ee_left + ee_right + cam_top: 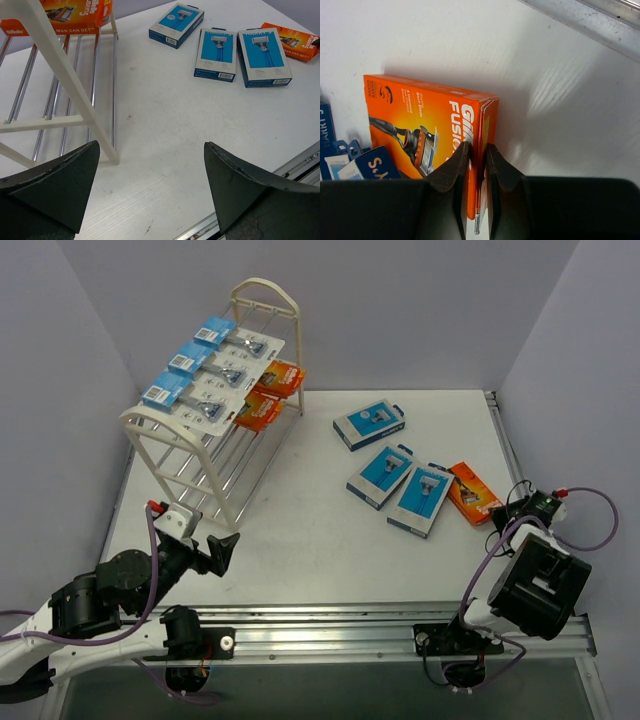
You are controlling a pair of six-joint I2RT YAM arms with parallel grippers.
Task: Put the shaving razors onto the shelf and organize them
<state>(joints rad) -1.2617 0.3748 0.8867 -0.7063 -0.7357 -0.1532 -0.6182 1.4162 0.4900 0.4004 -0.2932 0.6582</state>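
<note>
From what I see, the task is a little more than half done. On the shelf (266,284), at the upper left of the top view, three white cards (213,371) with blue headers lie in a row on the top level. Two orange boxes (279,377) sit beside them toward the right edge of the shelf.

Four packs are not yet placed. Three blue boxes (381,476) lie on the table (300,540), right of centre. One more orange box (472,492) lies just beside the nearest blue one, at the right.

My right gripper (476,150) has its two fingers pressed together on the thin edge of this orange box, so I judge that this pack goes next. My left gripper (151,145) is wide apart and holds nothing. It hangs above bare table near the front leg of the shelf, at the lower left of the top view.

Some things I cannot make out:
- In the top view the right wrist covers its own fingers, so only the wrist camera shows the grip.
- I cannot tell if the clamped box is lifted or lies flat.
- A blue corner hides its lower left part in the wrist view.
- I am not sure whether the two orange boxes on the shelf rest on the top level or on the one under it.
- The lower levels are partly hidden in the top view.
</note>
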